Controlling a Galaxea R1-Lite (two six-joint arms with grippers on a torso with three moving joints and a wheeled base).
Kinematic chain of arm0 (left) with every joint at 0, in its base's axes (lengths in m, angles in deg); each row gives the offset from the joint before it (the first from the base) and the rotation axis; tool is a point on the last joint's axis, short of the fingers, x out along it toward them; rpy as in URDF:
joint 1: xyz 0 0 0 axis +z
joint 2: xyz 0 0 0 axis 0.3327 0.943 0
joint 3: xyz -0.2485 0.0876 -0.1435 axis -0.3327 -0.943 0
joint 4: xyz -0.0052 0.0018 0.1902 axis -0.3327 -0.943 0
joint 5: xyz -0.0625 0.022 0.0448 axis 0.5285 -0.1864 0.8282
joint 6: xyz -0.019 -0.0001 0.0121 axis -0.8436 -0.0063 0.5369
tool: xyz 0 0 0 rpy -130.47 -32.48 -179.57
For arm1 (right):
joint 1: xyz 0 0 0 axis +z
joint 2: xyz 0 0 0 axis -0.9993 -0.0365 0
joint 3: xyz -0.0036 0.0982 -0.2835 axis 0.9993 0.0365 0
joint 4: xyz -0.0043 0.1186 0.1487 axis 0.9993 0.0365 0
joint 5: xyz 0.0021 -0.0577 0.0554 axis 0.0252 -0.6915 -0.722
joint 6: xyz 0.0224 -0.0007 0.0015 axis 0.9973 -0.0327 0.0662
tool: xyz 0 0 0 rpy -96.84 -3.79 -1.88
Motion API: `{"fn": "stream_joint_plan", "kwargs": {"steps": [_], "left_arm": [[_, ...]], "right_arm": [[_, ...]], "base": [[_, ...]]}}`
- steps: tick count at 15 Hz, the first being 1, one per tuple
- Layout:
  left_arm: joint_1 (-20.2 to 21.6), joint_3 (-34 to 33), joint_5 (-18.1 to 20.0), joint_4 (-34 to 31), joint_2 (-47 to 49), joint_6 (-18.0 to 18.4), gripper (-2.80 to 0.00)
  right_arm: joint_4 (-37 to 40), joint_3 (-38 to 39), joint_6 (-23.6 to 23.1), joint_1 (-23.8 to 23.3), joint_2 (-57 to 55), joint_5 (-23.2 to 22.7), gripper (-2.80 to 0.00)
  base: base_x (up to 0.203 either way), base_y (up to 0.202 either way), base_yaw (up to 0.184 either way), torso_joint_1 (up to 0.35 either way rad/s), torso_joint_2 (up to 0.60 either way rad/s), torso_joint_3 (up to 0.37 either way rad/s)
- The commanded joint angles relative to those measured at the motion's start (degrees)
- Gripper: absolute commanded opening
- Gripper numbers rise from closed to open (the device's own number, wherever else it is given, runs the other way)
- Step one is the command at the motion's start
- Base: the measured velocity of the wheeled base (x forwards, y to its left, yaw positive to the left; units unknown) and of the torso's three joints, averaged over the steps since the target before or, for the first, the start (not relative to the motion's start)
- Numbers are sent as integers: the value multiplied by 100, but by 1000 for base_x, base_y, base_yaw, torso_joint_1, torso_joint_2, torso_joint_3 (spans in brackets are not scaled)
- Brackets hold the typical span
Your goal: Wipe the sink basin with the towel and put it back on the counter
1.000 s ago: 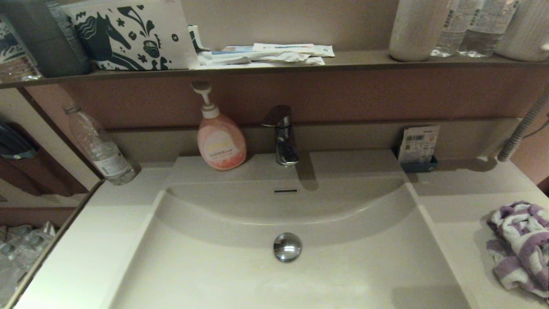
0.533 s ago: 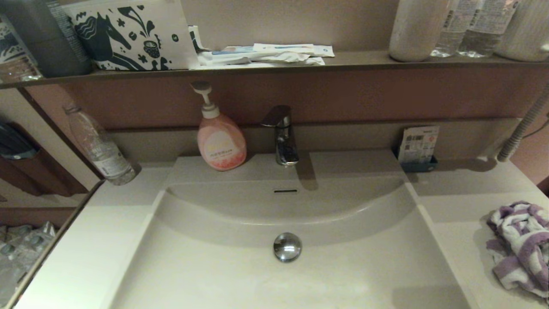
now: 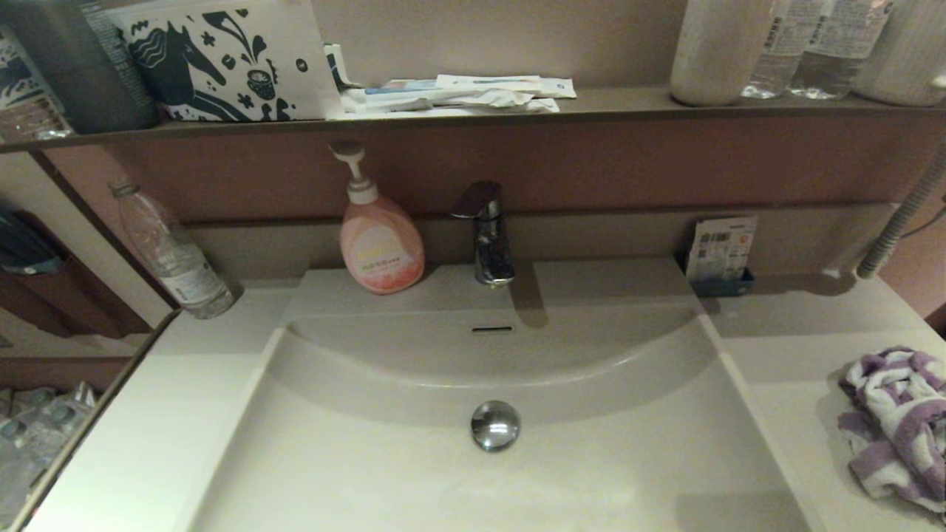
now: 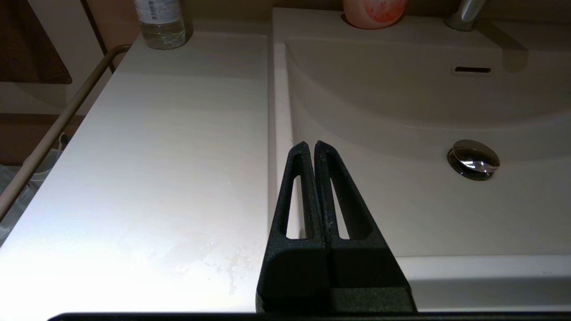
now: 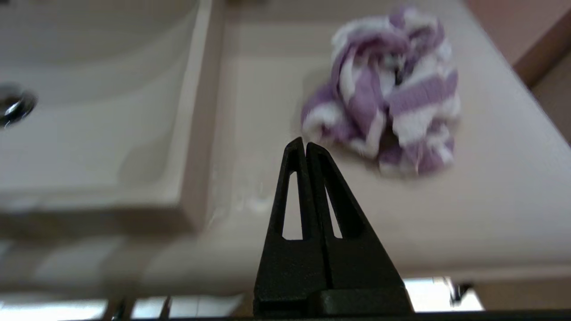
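Observation:
The purple and white striped towel point(image 3: 896, 425) lies crumpled on the counter point(image 3: 791, 355) to the right of the sink basin point(image 3: 414, 473), also seen as the towel point(image 5: 388, 93) in the right wrist view. The basin's chrome drain plug point(image 3: 495, 425) sits at its middle. My right gripper point(image 5: 304, 145) is shut and empty, hovering over the counter short of the towel, near the front edge. My left gripper point(image 4: 311, 146) is shut and empty above the basin's left rim. Neither gripper shows in the head view.
A pink soap pump bottle point(image 3: 378, 236) and the tap point(image 3: 488, 233) stand behind the basin. A clear water bottle point(image 3: 170, 255) stands at the back left, a small card holder point(image 3: 723, 255) at the back right. The brown shelf point(image 3: 473, 111) above carries packets and bottles.
Nothing in the head view has visibly changed; the towel lies where it was.

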State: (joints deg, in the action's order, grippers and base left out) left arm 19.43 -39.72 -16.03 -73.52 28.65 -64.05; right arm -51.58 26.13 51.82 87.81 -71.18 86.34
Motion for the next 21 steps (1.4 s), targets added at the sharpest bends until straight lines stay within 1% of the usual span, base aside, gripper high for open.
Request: {"fn": "stream_joint_plan", "kwargs": {"steps": [1, 3, 4, 6, 12, 21], "left_arm": [[-5, 0, -2, 3, 1, -6, -280], [0, 0, 0, 3, 1, -6, -280], [0, 0, 0, 3, 1, -6, -280], [0, 0, 0, 3, 1, -6, -280], [0, 0, 0, 3, 1, -6, -280], [0, 0, 0, 3, 1, -6, -280]], "right_arm": [[-528, 430, -28, 1, 29, -3, -280], [-1006, 783, -102, 1, 30, -54, -280], [-1012, 822, -63, 1, 30, -140, -280], [-1013, 822, 14, 10, 30, -148, -280], [-1005, 822, -4, 10, 30, -148, -280], [-1005, 822, 93, 10, 30, -139, -280]], "base": [[0, 0, 0, 0, 0, 0], [0, 0, 0, 0, 0, 0], [0, 0, 0, 0, 0, 0], [0, 0, 0, 0, 0, 0], [0, 0, 0, 0, 0, 0], [0, 0, 0, 0, 0, 0]]}}
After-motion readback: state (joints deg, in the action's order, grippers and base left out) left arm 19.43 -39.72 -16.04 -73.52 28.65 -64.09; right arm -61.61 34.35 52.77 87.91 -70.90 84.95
